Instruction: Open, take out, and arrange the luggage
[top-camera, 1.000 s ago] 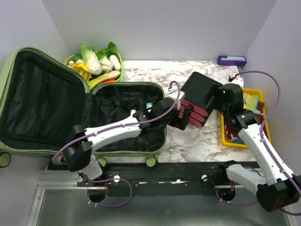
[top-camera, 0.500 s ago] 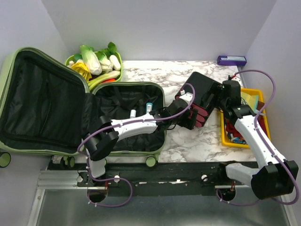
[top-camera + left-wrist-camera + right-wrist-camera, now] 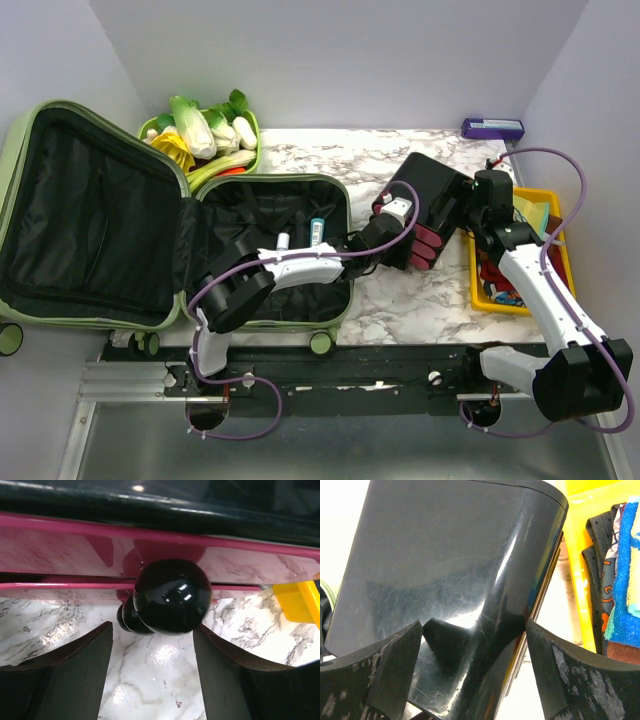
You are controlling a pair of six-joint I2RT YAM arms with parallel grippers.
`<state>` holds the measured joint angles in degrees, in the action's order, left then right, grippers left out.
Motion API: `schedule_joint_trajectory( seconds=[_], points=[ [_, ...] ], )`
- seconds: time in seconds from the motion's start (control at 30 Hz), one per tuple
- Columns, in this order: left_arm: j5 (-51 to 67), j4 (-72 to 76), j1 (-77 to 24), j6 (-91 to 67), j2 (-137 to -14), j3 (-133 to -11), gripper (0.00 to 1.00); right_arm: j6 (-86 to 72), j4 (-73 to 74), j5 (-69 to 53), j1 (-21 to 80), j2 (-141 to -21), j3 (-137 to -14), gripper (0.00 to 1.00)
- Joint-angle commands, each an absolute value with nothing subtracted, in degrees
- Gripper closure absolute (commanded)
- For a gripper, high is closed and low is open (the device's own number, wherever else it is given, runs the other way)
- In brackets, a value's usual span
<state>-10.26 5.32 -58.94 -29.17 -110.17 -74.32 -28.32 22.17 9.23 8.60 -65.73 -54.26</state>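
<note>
Both arms share 1 build. The left arm [image 3: 300, 266] and right arm [image 3: 540, 290] each have glossy white link shells set between bulky black cylindrical joints. A thin purple cable [image 3: 545, 151] loops along each arm, and more purple loops hang under the black base rail [image 3: 350, 377], which carries round silver fittings. The left gripper [image 3: 151, 630] has 2 smooth, dark, matte fingers [image 3: 70, 675]. The right gripper [image 3: 474, 630] has the same dark pair, scuffed with pale flecks.
</note>
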Motion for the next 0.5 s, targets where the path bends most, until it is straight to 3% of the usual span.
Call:
schedule_joint_trajectory(
  seconds=[0.0, 0.37, 0.47],
  points=[
    [-12.30, 7.91, -58.54, -28.74, -112.15, -76.73, 0.28, -26.64, 20.92, 8.26, 8.35, -66.44, -53.35, 0.08],
    [-12.04, 10.63, -58.54, -28.92, -112.85, -77.44, 0.36, -25.40, 21.01, 8.44, 8.35, -67.76, -53.17, 0.09],
    [-11.51, 10.99, -58.54, -28.39, -112.94, -77.95, 0.45, -25.14, 21.01, 8.88, 8.26, -67.76, -53.26, 0.09]
  ],
)
